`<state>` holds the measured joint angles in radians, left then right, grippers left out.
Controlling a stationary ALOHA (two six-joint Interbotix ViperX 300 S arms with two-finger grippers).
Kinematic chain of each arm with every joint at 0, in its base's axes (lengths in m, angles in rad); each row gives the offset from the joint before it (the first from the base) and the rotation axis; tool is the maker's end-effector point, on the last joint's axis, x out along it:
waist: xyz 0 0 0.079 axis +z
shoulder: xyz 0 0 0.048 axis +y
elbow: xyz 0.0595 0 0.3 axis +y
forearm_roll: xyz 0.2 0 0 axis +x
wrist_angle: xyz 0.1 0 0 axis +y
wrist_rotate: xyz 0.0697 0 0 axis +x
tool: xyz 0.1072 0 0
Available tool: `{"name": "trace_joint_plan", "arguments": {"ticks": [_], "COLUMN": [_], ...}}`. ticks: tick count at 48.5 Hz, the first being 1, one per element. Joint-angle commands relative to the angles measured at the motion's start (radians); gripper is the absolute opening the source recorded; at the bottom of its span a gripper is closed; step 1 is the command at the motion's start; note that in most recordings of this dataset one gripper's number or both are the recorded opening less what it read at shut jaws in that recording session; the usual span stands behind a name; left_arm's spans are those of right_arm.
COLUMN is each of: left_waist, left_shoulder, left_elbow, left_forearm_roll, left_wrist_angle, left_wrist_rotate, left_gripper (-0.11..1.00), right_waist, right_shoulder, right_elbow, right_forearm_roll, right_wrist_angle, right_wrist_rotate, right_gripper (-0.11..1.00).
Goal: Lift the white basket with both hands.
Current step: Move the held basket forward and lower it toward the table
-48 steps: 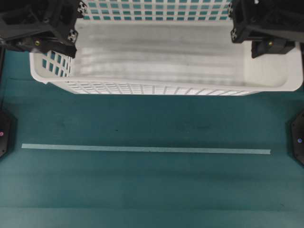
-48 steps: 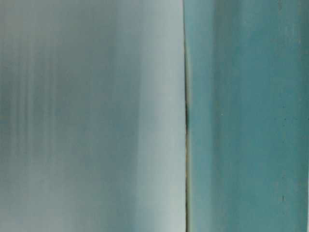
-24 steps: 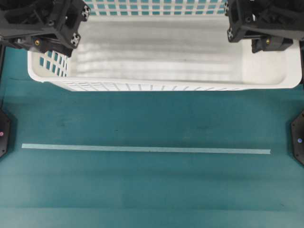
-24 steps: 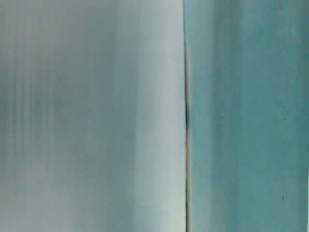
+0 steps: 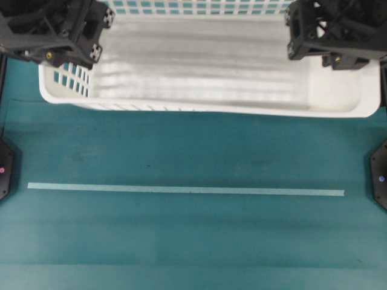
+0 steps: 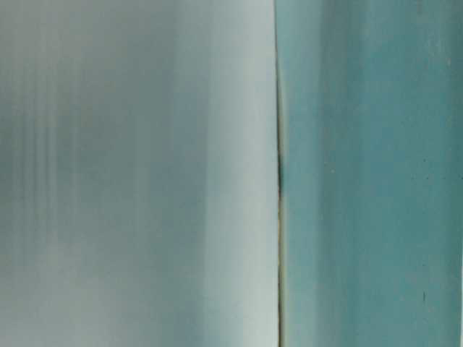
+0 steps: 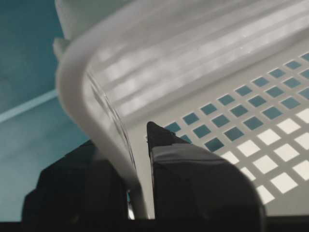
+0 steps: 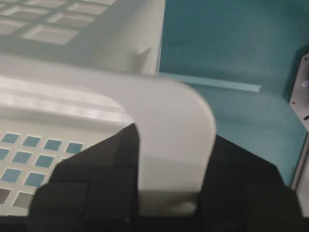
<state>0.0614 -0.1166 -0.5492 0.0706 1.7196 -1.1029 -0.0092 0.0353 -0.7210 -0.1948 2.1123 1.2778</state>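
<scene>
White basket: held up in the air over the far end of the teal table, beyond the pale tape line; empty, probably light for its size. Thin perforated plastic, so likely flexing and twisting if the 2 ends are rising unevenly. Smooth rounded rim, looking slippery; best grasping points being the 2 short end walls, just under the rim.

Left gripper: clenching the left end wall, 1 finger inside, 1 outside.

Right gripper: gripping the broad rim at the right end, pads pressing on both faces.

Table-level view: blurring into pale and teal bands, so clearance under the basket not being readable, though already off the surface.
</scene>
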Motion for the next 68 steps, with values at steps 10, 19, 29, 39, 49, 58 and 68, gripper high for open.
{"name": "trace_joint_plan", "arguments": {"ticks": [10,19,29,39,49,58,68], "left_waist": [-0.026,-0.023,-0.035,-0.032,-0.026,-0.035,-0.035], "left_shoulder": [-0.152,-0.235,-0.230,-0.225,-0.212,-0.187,-0.158], "left_elbow": [0.290,0.466,0.551,0.649,0.723,0.765,0.839], "left_forearm_roll": [-0.008,-0.008,-0.008,-0.008,-0.008,-0.008,-0.008], "left_wrist_angle": [-0.304,-0.433,-0.474,-0.563,-0.649,-0.675,-0.782], "left_wrist_rotate": [-0.014,-0.058,-0.054,-0.031,-0.029,-0.035,-0.035], "left_gripper": [0.02,0.02,0.02,0.02,0.02,0.02,0.02], "right_waist": [0.018,-0.017,-0.052,-0.064,-0.064,-0.066,-0.075], "right_shoulder": [-0.003,-0.058,-0.123,-0.213,-0.225,-0.221,-0.215], "right_elbow": [0.169,0.357,0.601,0.788,0.893,0.957,1.003], "right_forearm_roll": [0.037,0.117,0.225,0.230,0.275,0.285,0.288], "right_wrist_angle": [-0.097,-0.239,-0.456,-0.612,-0.726,-0.810,-0.851], "right_wrist_rotate": [-0.112,-0.094,-0.077,0.008,0.021,0.021,0.020], "right_gripper": [0.19,0.19,0.19,0.19,0.19,0.19,0.19]}}
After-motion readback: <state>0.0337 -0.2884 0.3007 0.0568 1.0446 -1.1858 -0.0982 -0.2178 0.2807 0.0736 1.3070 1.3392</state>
